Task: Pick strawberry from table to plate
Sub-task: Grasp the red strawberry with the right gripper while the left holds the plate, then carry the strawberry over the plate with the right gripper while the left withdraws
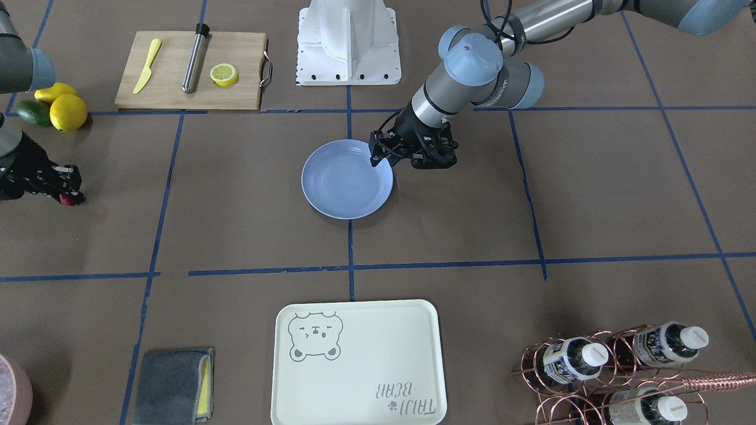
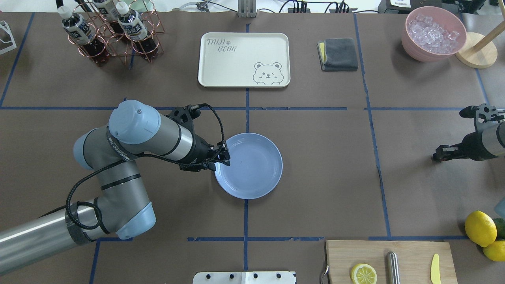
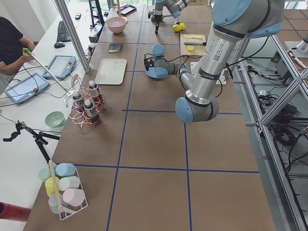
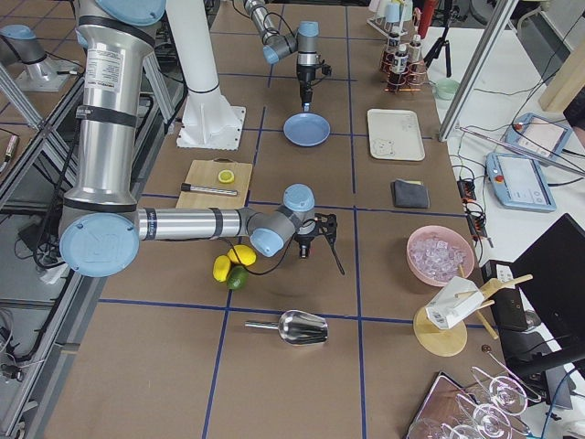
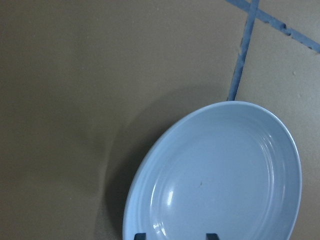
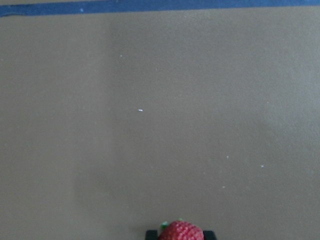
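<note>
The pale blue plate [image 1: 348, 186] lies with nothing on it at the middle of the brown-paper table [image 1: 248, 195]. My left gripper [image 1: 378, 154] hovers over the plate's rim on the robot's left side. The left wrist view shows its fingertips [image 5: 140, 235] apart with nothing between them, so it is open. Far to the robot's right, my right gripper [image 1: 66, 193] is shut on the small red strawberry [image 6: 181, 232], low over bare paper. The strawberry [image 1: 70, 200] shows as a red spot at the fingertips. Whether it touches the table I cannot tell.
Two lemons and an avocado [image 1: 56, 106] lie behind the right gripper. A cutting board [image 1: 192, 71] carries a yellow knife, a steel rod and a lemon half. A cream bear tray [image 1: 357, 363], grey cloth [image 1: 174, 383], bottle rack [image 1: 620, 372] and ice bowl [image 2: 434, 33] line the operators' side.
</note>
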`<action>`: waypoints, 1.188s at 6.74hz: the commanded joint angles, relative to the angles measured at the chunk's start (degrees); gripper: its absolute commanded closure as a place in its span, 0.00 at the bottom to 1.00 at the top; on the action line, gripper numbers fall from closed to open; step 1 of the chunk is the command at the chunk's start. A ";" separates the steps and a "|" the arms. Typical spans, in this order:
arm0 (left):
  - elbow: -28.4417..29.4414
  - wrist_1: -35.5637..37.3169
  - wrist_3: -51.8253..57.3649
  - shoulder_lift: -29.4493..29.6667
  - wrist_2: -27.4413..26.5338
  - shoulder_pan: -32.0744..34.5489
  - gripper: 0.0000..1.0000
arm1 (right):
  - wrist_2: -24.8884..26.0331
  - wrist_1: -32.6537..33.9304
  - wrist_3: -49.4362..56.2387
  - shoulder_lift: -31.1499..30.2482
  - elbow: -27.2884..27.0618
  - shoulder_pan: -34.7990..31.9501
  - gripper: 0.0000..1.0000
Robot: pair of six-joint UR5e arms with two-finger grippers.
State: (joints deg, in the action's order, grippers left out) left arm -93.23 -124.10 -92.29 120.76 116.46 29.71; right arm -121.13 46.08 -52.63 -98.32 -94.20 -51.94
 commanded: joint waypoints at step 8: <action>-14.32 0.00 23.42 -18.85 0.88 11.92 0.51 | 21.87 37.51 -47.69 49.46 -2.64 28.63 1.00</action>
State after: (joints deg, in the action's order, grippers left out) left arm -104.56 -124.10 -74.59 107.11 117.25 38.68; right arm -103.36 81.84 -94.68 -57.36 -103.54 -26.69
